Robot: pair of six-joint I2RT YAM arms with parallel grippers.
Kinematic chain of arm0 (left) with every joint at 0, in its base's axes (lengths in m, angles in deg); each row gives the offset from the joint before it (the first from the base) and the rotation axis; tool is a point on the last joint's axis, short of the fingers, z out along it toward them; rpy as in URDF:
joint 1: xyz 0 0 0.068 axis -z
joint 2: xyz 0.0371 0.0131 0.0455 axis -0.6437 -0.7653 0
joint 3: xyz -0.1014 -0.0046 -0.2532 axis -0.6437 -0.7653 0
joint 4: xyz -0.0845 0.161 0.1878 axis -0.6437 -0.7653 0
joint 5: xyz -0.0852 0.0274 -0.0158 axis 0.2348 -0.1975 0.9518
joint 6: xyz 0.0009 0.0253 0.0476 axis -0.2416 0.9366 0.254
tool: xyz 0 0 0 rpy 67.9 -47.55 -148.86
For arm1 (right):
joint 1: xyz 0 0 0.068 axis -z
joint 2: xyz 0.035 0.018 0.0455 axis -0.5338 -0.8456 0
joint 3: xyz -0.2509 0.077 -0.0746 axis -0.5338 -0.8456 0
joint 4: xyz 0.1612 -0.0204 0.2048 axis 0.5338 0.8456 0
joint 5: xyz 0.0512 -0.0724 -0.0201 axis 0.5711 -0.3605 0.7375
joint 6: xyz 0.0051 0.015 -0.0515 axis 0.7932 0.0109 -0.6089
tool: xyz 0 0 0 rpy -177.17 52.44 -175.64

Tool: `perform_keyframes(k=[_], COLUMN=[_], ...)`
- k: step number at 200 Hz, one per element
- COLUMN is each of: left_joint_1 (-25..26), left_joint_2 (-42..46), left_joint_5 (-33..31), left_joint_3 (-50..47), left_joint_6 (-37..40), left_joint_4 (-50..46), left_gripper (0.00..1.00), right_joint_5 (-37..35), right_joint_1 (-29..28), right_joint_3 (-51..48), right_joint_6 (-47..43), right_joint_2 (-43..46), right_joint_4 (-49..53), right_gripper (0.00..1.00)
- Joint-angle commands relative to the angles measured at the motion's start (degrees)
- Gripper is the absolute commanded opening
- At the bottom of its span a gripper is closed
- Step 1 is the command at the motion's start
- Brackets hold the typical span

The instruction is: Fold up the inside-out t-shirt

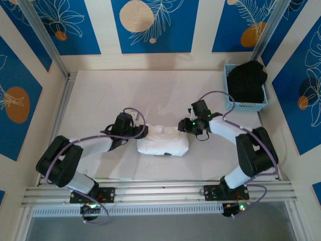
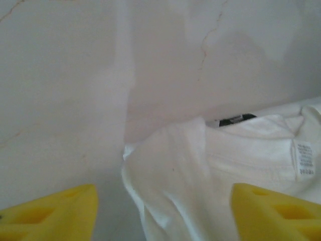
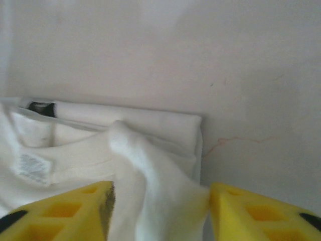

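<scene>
The white t-shirt [image 1: 163, 143] lies as a small folded bundle in the middle of the table [image 1: 100, 95]. My left gripper [image 1: 136, 132] is at its left edge. In the left wrist view that gripper [image 2: 164, 216] is open, its yellow fingers [image 2: 55, 211] wide apart over the shirt's [image 2: 225, 160] corner, with a care label [image 2: 304, 160] to the right. My right gripper [image 1: 186, 125] is at the bundle's right edge. In the right wrist view this gripper [image 3: 160, 211] is open, with a raised ridge of the shirt [image 3: 150, 150] between its fingers and cloth touching the right finger.
A light blue basket [image 1: 229, 103] holding a black garment [image 1: 247, 80] stands at the back right corner. An aluminium rail [image 1: 160, 191] runs along the near edge by the arm bases. Bare tabletop lies behind the shirt.
</scene>
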Motion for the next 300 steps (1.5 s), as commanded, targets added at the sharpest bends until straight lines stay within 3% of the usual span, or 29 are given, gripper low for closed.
perform_keyframes(k=[1,54,104,157,199,209,257,283,300], left_joint_1=[-0.45,-0.23,2.12,3.33,3.08,2.54,-4.1,-6.94,-8.08], left_joint_2=[3.39,-1.81,-7.48,-12.89,-14.31,-13.83,-5.69,-0.86,0.31], left_joint_5=[5.41,16.16,21.06,24.22,25.66,25.44,22.99,13.82,4.29], left_joint_3=[-0.12,1.84,3.11,4.75,6.26,6.63,9.63,13.78,18.1], left_joint_6=[-1.73,-5.43,-8.04,-11.03,-10.4,-9.07,2.44,11.16,16.65], left_joint_4=[-6.5,-7.57,-1.67,5.65,8.4,7.19,-9.61,-22.05,-30.22], left_gripper=[0.8,0.84,0.76,0.49,0.1,0.0,0.0,0.0,0.0], right_joint_5=[-1.62,0.37,0.9,1.45,1.1,1.0,-0.73,-5.94,-8.17], right_joint_1=[0.33,-0.1,-0.6,-0.71,-0.56,-0.48,-2.22,-6.2,-8.29], right_joint_3=[-1.65,-4.66,-5.24,-4.99,-5.01,-4.91,-8.36,-13.41,-16.17], right_joint_6=[-1.33,-0.04,0.32,0.32,0.28,0.07,-4.62,-7.92,-9.31], right_joint_2=[7.2,10.65,10.24,8.51,8.02,8.5,17.52,24.98,27.89], right_joint_4=[2.86,1.18,0.16,-0.82,-1.01,-0.83,-6.15,-13.57,-18.13], right_gripper=[0.61,0.66,0.66,0.66,0.66,0.66,0.68,0.72,0.77])
